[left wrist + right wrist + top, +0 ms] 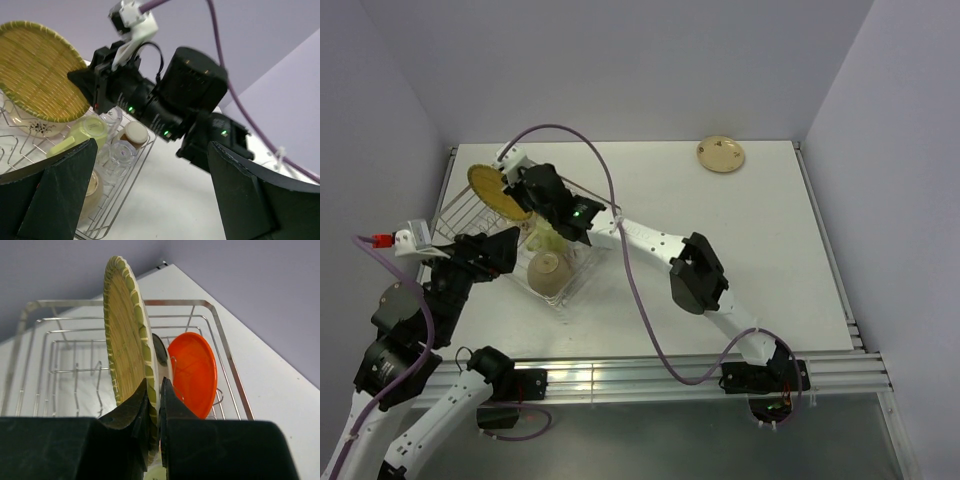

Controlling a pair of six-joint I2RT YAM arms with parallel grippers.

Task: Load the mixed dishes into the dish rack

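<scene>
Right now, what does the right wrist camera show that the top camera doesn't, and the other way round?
Only the right wrist view: the orange round plate standing on edge in the dish rack beyond the tan woven-look plate, and the right gripper shut on the woven plate's rim. Only the top view: a cream plate lying alone far back on the table, and the left arm beside the rack. Both: the woven plate on edge over the rack.

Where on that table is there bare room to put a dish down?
The white tabletop is bare right of the outstretched right arm, up to the cream round plate at the far edge. The near corner of the silver wire dish rack is crowded: pale yellow mug, pale bowl, clear glass.
</scene>
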